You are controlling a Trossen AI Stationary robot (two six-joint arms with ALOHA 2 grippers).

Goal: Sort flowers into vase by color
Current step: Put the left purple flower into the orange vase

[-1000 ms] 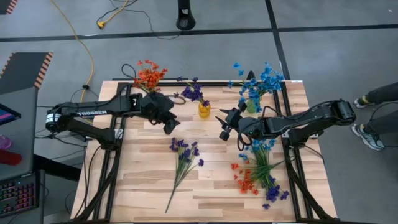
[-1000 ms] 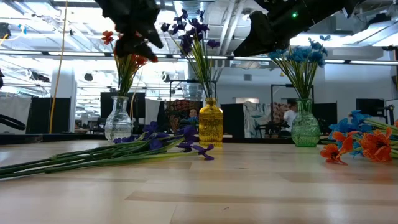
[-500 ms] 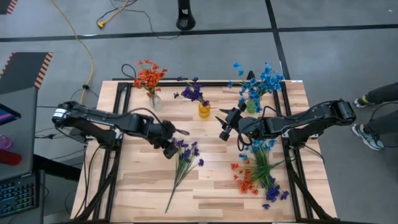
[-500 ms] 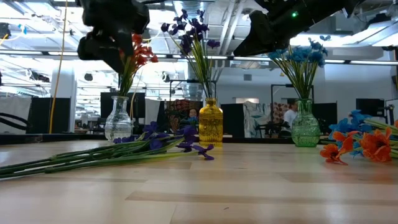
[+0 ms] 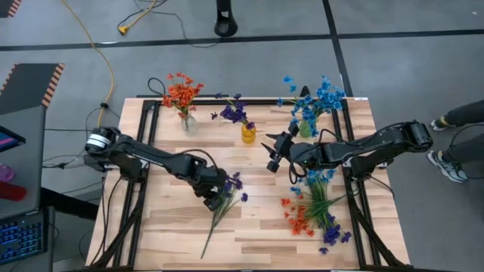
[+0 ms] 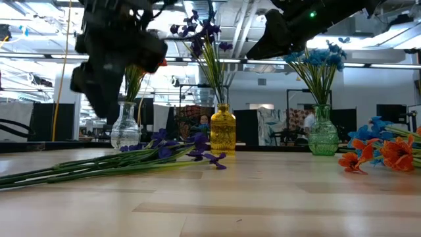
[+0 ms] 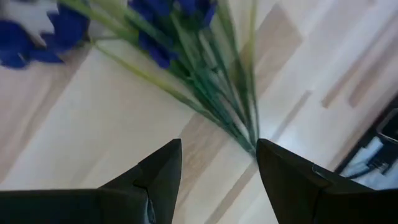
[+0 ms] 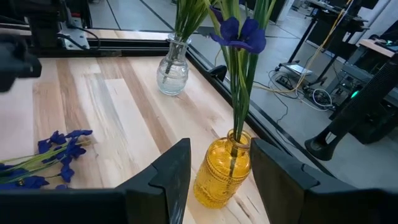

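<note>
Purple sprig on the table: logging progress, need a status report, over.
Left gripper open, over the purple sprig, nothing gripped. Right gripper open, empty, near the yellow vase. Nothing in the way.

Along the back edge of the table [image 5: 174,234], three vases in a row: one [image 5: 187,123] at left, one [image 5: 249,134] in the middle, one [image 5: 305,128] at right, each with flowers in it. Before the middle vase, a loose bunch [image 5: 221,202] flat on the boards, left gripper [image 5: 215,201] over its stems. Right gripper [image 5: 271,153] just right of the middle vase. Near the right edge, a heap of sprigs [image 5: 314,208].
</note>
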